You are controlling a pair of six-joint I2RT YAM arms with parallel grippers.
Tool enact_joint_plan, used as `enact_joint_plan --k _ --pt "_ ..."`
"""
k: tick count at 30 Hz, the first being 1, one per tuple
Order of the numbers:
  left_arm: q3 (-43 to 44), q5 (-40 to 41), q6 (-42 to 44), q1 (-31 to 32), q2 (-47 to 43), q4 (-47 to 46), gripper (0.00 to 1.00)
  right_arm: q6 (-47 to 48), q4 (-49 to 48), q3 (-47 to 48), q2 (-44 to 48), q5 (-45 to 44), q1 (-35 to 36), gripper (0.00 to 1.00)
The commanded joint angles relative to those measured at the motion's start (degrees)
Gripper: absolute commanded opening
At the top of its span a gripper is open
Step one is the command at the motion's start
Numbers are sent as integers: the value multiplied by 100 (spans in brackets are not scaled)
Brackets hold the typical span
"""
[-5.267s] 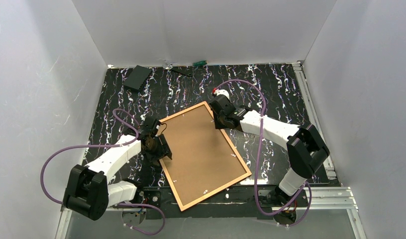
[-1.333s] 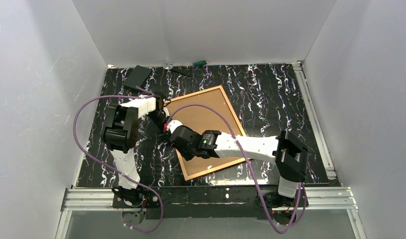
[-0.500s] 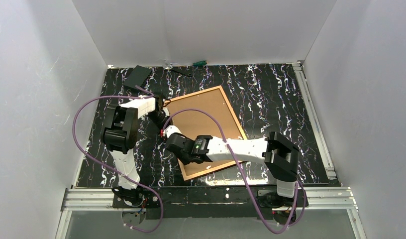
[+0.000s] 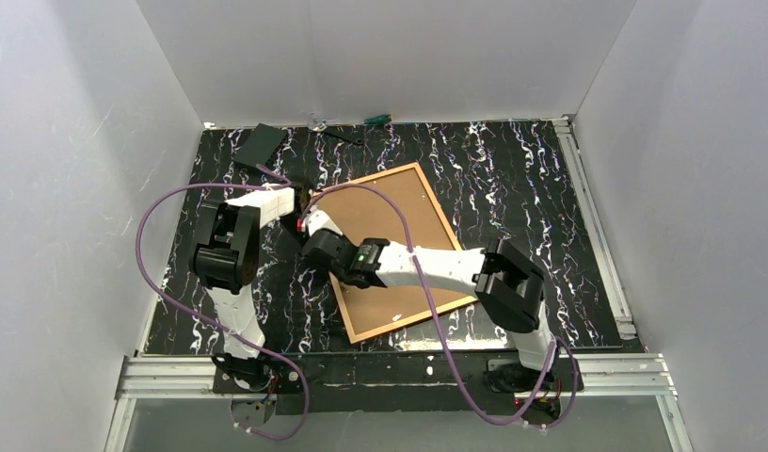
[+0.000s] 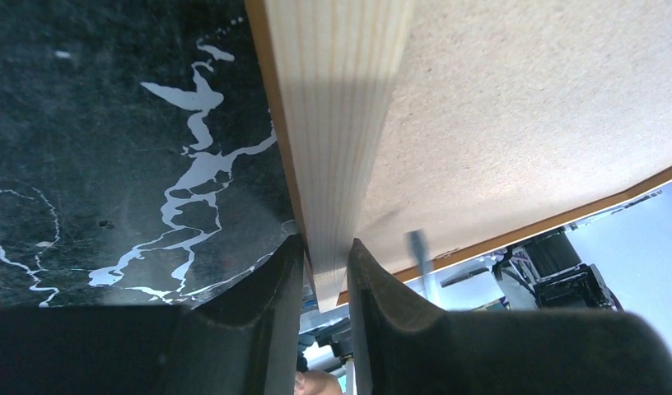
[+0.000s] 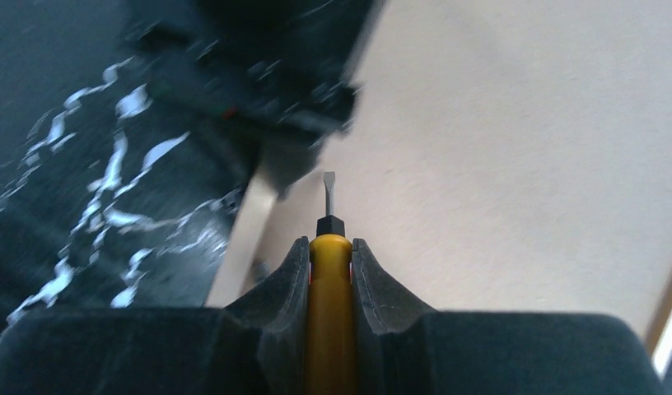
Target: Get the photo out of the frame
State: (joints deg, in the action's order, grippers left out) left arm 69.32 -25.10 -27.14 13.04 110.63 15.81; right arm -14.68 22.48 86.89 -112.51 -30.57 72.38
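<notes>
- left claw (image 5: pixel 324 265) is clenched on the frame (image 4: pixel 435 203): its two dark fingers (image 5: pixel 267 288) press either side of the pale wooden rail at the frame's far-left corner.
- right claw (image 6: pixel 329 247) is grasping a screwdriver (image 6: pixel 329 296) by its yellow handle, with the black collar and short flat blade sticking out past the fingertips.
- the blade points over the brown board near the frame's left rail, toward the blurred dark shape of the left claw. whether the tip touches the board i cannot tell.
- the frame lies about mid-desk, turned at an angle, one corner toward the back wall and one toward the arm bases. whether the gripped corner is off the desk (image 4: pixel 531 179) i cannot tell.
- the photo (image 4: pixel 392 212) sits inside the frame, plain brown back facing up and filling the space between the four thin rails. its printed side is hidden.
- in the top view the right arm reaches from its base across the near half of the board to the left rail. the left arm is folded up beside the frame's far-left corner.
- a flat black object (image 4: pixel 260 145) lies in the desk's far-left corner, well apart from the frame.
- a green-handled tool (image 4: pixel 376 119) lies against the back wall.
- purple cables loop from both arms.
</notes>
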Motion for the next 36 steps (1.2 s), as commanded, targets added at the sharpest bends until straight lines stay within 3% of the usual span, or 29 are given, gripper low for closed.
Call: enact_joint_plan --k 1,2,3,9,14,18,24,30,36 --pt "-232 11 72 123 -73 689 0 281 279 571 43 -794 -167 1" --pt "-217 32 83 132 -80 693 0 258 303 449 282 -784 -153 10" --pt "-208 46 100 137 -91 705 0 199 300 287 691 -719 -152 1" --pt "-126 50 113 131 -55 738 0 -562 523 -1076 2308 -57 -160 1" --pt "83 -55 165 134 98 987 0 -1323 -53 -2457 3127 890 -176 1" --pt "171 -69 165 131 20 1033 25 -1600 -245 -2748 3076 1417 -168 1" --pt "469 -267 209 14 -437 1255 60 -1256 -456 -2641 2851 1530 -178 1" --pt "815 -53 77 -376 -563 1242 77 -854 -578 -2089 2330 1609 -209 1" --pt "1112 50 -477 -789 -209 621 77 -763 -525 -1461 1899 1774 -575 1"
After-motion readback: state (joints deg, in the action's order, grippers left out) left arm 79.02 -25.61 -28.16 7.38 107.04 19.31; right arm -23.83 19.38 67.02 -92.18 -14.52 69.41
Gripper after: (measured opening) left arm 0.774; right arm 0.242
